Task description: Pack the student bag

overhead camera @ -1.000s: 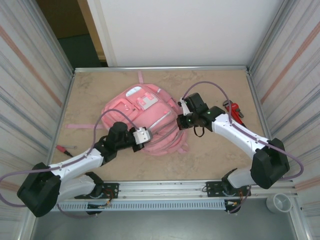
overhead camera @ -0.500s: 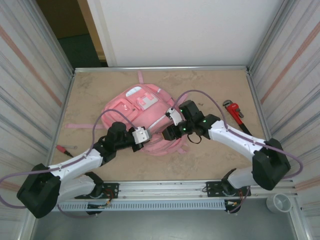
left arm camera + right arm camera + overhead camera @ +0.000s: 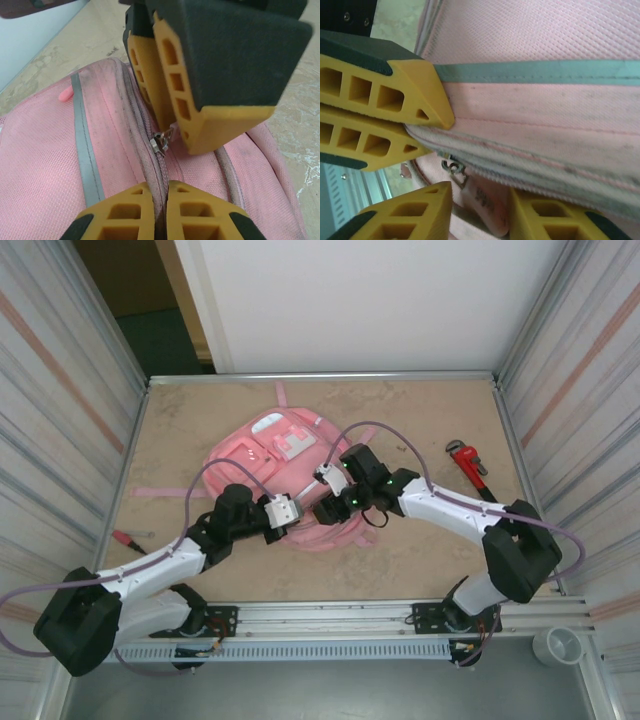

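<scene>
The student bag (image 3: 235,455) lies flat on the worktop (image 3: 420,420), and both grippers meet at its near edge. The left gripper (image 3: 160,187) is clenched on the fabric ridge of the main zip, pinching the seam just short of the metal zip pull (image 3: 161,141). The right gripper (image 3: 479,192) faces it from the opposite side, with its jaws parted and the pull sitting between them, ungrasped. The step in hand looks like opening the main compartment before anything goes in. The next move probably calls for the right gripper to close on the small tab and draw it along the zip away from the left gripper. Meanwhile the left gripper would keep the seam taut.
</scene>
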`<action>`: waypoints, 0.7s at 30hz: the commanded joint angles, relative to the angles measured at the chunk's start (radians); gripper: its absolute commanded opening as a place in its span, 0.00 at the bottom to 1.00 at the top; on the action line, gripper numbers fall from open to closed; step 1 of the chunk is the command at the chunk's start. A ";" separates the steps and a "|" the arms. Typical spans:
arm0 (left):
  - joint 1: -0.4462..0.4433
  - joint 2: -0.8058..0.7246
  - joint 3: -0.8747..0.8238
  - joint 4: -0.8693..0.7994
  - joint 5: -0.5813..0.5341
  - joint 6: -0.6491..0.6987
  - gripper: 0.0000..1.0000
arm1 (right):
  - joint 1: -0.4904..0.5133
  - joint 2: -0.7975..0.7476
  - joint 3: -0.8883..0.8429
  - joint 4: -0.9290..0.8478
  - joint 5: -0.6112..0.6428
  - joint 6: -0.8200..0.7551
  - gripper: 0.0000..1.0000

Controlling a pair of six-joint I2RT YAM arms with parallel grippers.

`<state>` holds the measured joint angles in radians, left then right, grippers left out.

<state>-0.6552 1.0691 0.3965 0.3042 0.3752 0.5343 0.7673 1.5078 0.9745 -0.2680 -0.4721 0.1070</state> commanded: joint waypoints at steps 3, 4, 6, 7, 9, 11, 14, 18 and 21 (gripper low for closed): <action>0.004 -0.032 -0.001 0.062 0.033 -0.019 0.00 | 0.026 0.018 0.017 -0.005 0.025 -0.036 0.12; 0.005 -0.037 -0.007 0.067 0.031 -0.019 0.00 | 0.026 0.004 0.011 -0.020 0.056 -0.032 0.05; 0.008 -0.049 -0.022 0.080 0.030 -0.020 0.00 | 0.015 -0.038 -0.005 -0.059 0.131 -0.020 0.00; 0.012 -0.056 -0.029 0.084 0.032 -0.020 0.00 | 0.002 -0.064 -0.013 -0.085 0.168 -0.006 0.00; 0.026 -0.075 -0.040 0.091 0.052 -0.028 0.00 | -0.044 -0.106 -0.030 -0.133 0.210 0.024 0.00; 0.035 -0.100 -0.059 0.100 0.060 -0.026 0.00 | -0.107 -0.131 -0.045 -0.172 0.232 0.062 0.00; 0.040 -0.143 -0.083 0.103 0.063 -0.018 0.00 | -0.241 -0.098 -0.022 -0.221 0.242 0.124 0.00; 0.042 -0.175 -0.114 0.096 0.050 -0.005 0.00 | -0.371 0.027 0.093 -0.258 0.241 0.198 0.00; 0.040 -0.189 -0.133 0.093 0.005 -0.003 0.00 | -0.351 0.068 0.163 -0.260 0.201 0.169 0.00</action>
<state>-0.6281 0.9264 0.2874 0.3653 0.4198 0.5274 0.4511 1.5501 1.0721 -0.4820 -0.3706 0.2329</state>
